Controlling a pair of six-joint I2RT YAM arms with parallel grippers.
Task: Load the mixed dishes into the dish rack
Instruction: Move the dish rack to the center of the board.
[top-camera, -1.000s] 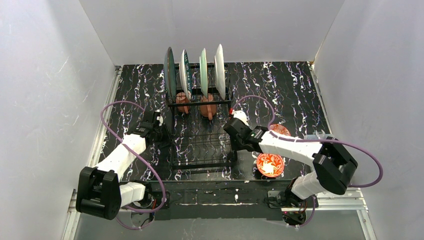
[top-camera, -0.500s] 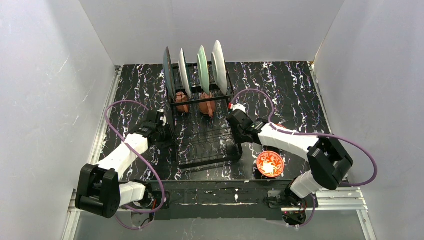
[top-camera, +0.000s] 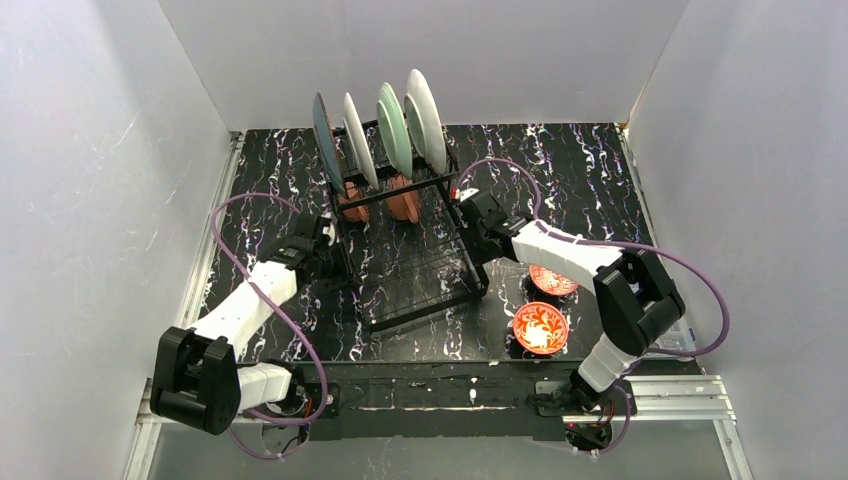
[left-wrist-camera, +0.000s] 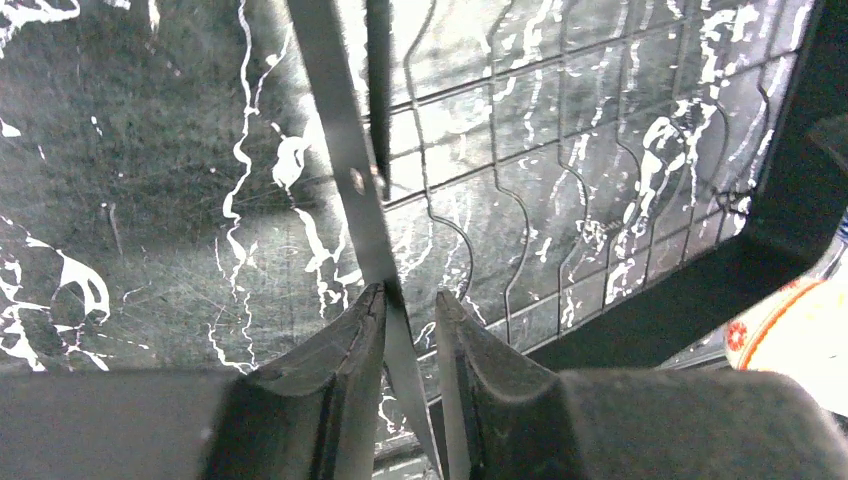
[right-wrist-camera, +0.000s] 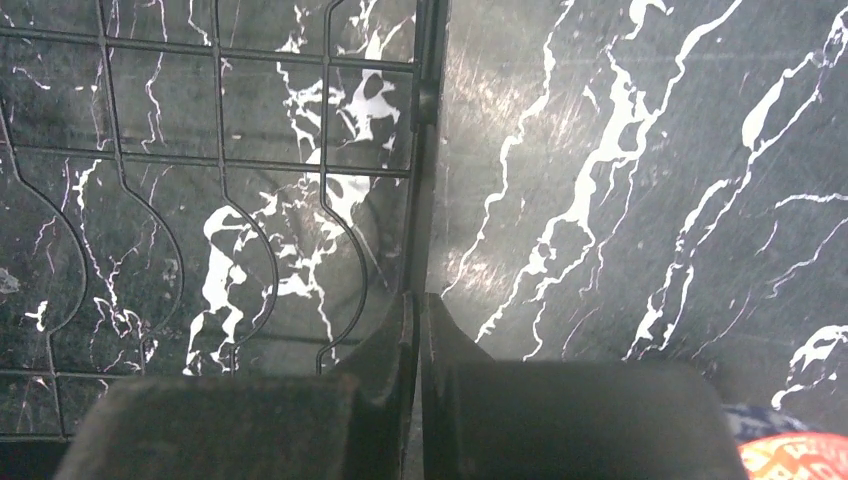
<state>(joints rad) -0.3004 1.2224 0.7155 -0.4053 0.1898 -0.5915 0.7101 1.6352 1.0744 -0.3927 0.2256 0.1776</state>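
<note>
The dish rack (top-camera: 420, 270) lies skewed on the table, its upright slots at the far end. Several plates (top-camera: 395, 125) stand in those slots, with two terracotta mugs (top-camera: 403, 198) below them. My left gripper (top-camera: 335, 258) is opening around the rack's left rim bar, which runs slanted between the jaws (left-wrist-camera: 405, 295). My right gripper (top-camera: 470, 232) is pinched shut on the thin right rim (right-wrist-camera: 418, 297). Two red-patterned bowls (top-camera: 541, 328) (top-camera: 553, 280) sit on the table right of the rack. One bowl shows at the left wrist view's right edge (left-wrist-camera: 800, 330).
White walls (top-camera: 100, 200) close in the black marbled table (top-camera: 580, 180) on three sides. Purple cables (top-camera: 235, 215) loop beside both arms. The right forearm (top-camera: 560, 255) lies just above the farther bowl.
The rack has swung counter-clockwise and shifted away from the arms' bases, both grippers moving with it. The right arm has moved toward the far end, uncovering the farther bowl.
</note>
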